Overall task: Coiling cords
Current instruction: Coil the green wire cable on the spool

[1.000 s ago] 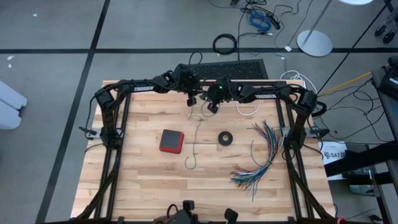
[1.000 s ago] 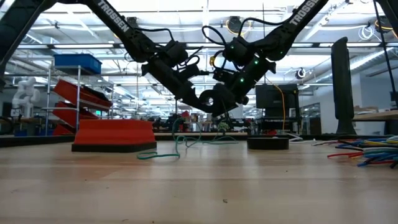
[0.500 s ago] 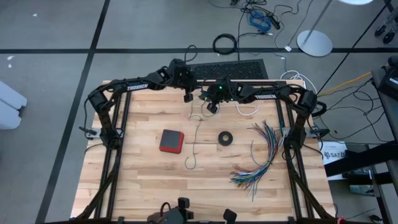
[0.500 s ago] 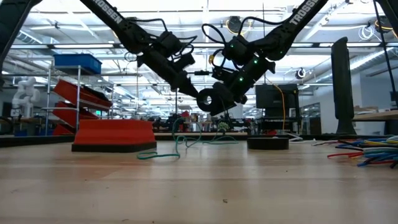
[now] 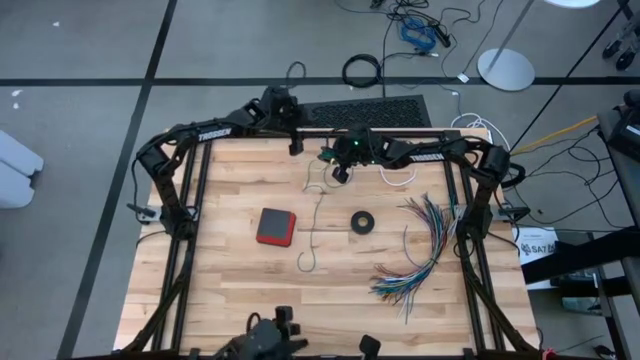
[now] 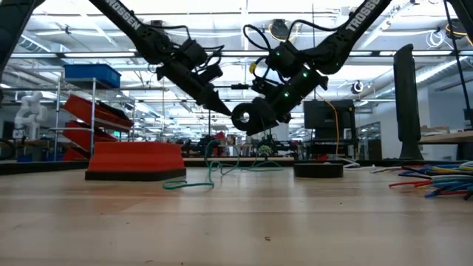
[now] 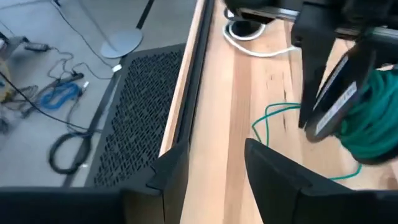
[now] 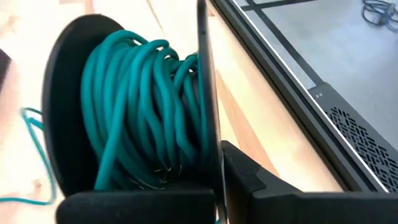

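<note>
The teal-green cord is mostly wound on a black spool point(image 8: 124, 106), which my right gripper point(image 5: 340, 168) holds shut above the table's far middle. The cord's free length point(image 5: 315, 215) runs down from the spool and lies slack on the table toward the near side. The white cord point(image 5: 400, 178) lies looped by the far edge, right of the spool. My left gripper point(image 7: 214, 155) is open with nothing between its fingers. It stands at the far edge point(image 5: 294, 145), left of the spool and apart from it. My right gripper holds the spool by the lower rim of one black flange point(image 8: 208, 168), one finger point(image 8: 261, 180) outside that flange and the other across the wound side. The fingers slant down from the table's right. The spool point(image 6: 242, 117) is lifted clear, its flanges upright, the cord trailing slack to the table.
A red-and-black box point(image 5: 275, 226) lies left of the trailing cord and a small black tape ring point(image 5: 362, 221) right of it. A fanned bundle of coloured wires point(image 5: 420, 250) fills the right side. A black perforated mat point(image 5: 365, 110) lies beyond the far edge.
My left gripper has drawn back from the spool, going up and toward the table's far left. My right gripper has kept the spool in place, and the cord on the table lies as before.
</note>
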Tool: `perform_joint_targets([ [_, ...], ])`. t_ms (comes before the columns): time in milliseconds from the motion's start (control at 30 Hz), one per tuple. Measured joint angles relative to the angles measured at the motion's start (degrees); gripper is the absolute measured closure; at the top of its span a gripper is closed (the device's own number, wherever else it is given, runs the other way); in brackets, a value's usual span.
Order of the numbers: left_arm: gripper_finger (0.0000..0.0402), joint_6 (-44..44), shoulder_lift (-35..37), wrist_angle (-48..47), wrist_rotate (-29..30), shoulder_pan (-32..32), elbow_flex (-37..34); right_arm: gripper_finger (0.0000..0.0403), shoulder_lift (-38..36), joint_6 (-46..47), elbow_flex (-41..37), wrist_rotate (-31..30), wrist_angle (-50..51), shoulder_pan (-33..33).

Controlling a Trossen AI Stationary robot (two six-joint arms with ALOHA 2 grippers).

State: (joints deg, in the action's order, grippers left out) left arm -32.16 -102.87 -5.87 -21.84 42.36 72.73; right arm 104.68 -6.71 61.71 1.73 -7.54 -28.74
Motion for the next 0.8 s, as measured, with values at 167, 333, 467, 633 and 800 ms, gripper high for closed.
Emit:
perform_joint_targets([
  [167, 0.0235, 6.19, -0.02, 4.87, -9.37, 4.32, -3.77, 0.0403, 0.0, 2.22, -3.97, 1.65, -6.43, -2.14],
  [333, 0.0235, 9.24, -0.1, 13.1, -14.88, 3.93, -9.52, 0.0403, 0.0, 3.62, -6.76, 3.36, -11.36, -3.31],
  [467, 0.0235, 9.29, -0.11, 22.38, -14.68, -0.3, -13.77, 0.0403, 0.41, 4.2, -7.84, 2.81, -10.16, -3.87],
  [633, 0.0235, 8.38, -0.23, 27.27, -9.29, -4.21, -15.19, 0.0403, 0.87, 5.36, -10.48, -0.09, -11.5, -3.6],
  [800, 0.0235, 7.78, -2.95, 29.15, -8.0, -4.97, -15.17, 0.0403, 0.85, 7.16, -14.06, -0.89, -16.22, -3.2],
])
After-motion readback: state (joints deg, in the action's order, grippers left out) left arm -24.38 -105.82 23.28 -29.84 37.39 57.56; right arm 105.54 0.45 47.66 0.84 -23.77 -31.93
